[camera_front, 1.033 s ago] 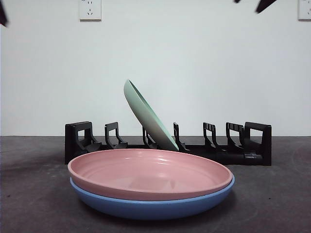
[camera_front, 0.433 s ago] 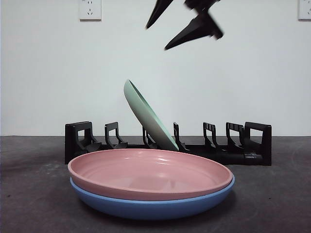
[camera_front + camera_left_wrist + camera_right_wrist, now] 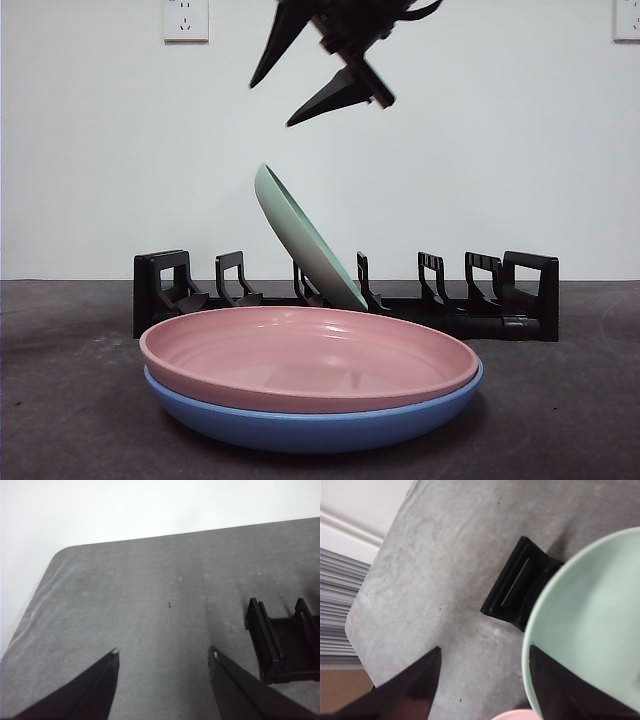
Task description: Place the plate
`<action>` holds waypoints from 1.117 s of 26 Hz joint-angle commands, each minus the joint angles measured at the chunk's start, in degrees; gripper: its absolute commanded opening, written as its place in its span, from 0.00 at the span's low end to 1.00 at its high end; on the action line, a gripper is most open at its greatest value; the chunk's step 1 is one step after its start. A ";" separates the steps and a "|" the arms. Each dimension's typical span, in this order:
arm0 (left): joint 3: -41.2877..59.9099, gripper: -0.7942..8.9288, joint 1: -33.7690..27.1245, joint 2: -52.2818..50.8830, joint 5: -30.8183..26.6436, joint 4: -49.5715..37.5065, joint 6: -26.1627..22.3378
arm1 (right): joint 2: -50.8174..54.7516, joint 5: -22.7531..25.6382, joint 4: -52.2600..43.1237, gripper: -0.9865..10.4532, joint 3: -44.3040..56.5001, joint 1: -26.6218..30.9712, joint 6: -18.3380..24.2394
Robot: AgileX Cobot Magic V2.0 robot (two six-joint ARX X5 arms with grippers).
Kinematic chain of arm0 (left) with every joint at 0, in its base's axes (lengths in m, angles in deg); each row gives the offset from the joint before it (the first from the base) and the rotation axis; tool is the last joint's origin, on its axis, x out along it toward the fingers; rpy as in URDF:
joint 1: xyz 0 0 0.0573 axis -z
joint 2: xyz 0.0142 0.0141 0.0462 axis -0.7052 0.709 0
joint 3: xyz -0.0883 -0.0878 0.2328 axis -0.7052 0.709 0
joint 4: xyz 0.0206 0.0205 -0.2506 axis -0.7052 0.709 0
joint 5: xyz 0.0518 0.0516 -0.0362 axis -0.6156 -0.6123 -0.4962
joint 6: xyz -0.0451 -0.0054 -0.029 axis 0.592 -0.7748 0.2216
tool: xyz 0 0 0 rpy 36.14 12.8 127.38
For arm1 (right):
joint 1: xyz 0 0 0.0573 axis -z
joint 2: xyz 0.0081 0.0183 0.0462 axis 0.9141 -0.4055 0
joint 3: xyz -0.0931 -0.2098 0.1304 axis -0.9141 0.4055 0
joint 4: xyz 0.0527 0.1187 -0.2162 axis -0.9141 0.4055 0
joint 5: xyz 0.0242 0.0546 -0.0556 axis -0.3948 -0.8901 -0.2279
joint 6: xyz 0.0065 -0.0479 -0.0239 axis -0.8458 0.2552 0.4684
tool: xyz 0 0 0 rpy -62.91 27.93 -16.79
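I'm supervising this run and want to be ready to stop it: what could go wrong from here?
1. The right gripper, fingers open and empty, hangs just above the green plate, which leans tilted in the black rack. A low pass could clip its top rim and tip it out.
2. The pink plate sits nested in the blue plate; a grasp at the rim might catch both.

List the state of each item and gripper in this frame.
green plate: tilted in the black dish rack, leaning on a divider
pink plate: flat, stacked inside the blue plate
blue plate: flat on the table, under the pink one
right gripper: open, empty, above the green plate
left gripper: open, empty, over bare table near the rack's end
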 commanded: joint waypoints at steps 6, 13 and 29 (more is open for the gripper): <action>-1.20 0.37 0.00 0.22 0.00 -0.57 0.63 | -5.68 4.74 0.52 0.32 -4.20 -1.68 -0.44; -1.20 0.37 0.00 0.24 0.00 -0.61 1.75 | -7.72 6.51 0.55 0.32 -4.20 -2.25 -0.37; -1.20 0.37 0.00 0.24 0.00 -0.59 1.73 | -9.46 9.77 0.15 0.20 -4.20 -4.37 0.15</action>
